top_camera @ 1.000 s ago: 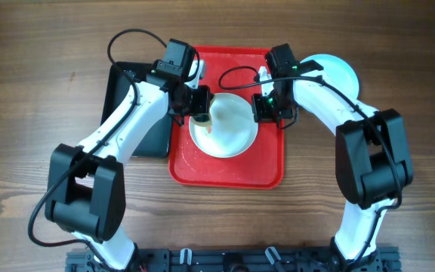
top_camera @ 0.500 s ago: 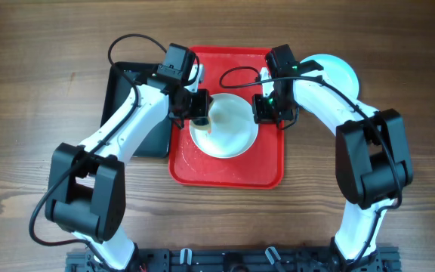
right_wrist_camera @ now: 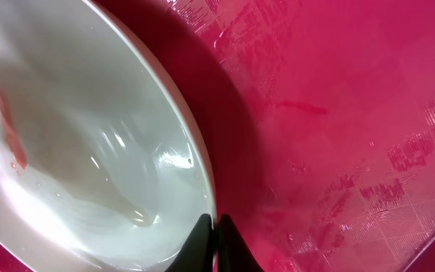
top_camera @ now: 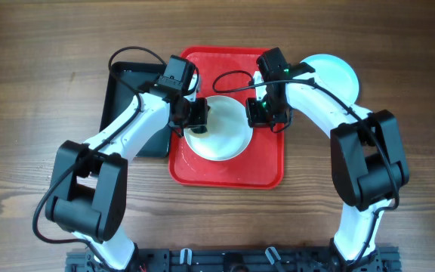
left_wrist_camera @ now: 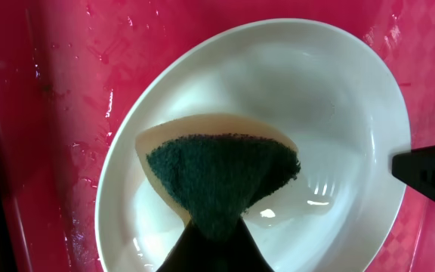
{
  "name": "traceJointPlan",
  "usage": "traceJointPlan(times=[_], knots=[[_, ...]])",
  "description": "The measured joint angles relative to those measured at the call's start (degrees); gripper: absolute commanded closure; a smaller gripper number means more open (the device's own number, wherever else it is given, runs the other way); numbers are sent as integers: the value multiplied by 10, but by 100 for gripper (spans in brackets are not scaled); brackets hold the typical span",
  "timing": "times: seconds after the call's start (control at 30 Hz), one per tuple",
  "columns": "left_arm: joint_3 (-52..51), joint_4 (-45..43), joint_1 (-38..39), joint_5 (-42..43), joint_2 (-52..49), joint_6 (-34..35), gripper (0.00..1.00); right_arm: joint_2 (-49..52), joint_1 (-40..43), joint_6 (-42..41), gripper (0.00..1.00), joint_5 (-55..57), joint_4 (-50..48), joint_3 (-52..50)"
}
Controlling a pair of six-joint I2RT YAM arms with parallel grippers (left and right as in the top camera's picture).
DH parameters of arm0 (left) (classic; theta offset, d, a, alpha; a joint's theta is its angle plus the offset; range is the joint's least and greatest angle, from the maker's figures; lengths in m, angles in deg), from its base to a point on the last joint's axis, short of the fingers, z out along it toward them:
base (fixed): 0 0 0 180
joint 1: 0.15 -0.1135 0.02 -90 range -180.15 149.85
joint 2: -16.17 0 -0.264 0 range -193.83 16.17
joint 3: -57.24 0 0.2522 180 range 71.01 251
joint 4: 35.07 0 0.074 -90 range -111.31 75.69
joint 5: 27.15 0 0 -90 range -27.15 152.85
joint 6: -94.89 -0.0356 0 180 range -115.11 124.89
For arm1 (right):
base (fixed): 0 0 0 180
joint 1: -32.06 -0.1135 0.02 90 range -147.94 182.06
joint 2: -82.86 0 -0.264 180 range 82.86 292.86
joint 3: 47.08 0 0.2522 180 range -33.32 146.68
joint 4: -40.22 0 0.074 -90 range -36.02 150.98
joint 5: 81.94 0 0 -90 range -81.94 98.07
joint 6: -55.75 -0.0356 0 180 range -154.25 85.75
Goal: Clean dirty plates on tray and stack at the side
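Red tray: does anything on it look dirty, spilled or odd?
Yes. The white plate on the red tray carries an orange-red smear on its inner wall, and the tray's floor glistens with wet streaks and droplets. Nothing looks broken.

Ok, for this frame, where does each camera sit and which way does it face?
Overhead: above the table, looking straight down at both arms, the red tray and white plate.
Left wrist: on the left gripper, looking down at its sponge in the plate; only dark fingertips show.
Right wrist: on the right gripper, looking along the plate rim it pinches; fingertips show.
Both wrist views share the plate and tray.
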Motion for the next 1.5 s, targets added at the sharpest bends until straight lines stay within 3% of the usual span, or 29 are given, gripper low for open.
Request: traceJointPlan(times=[1.37,1.5], knots=[[-16,2,1,-20,0,27,96,0,0,0,96,5,-9,0],[-37,-33,6,-22,-1,30,96,0,0,0,96,5,-9,0]])
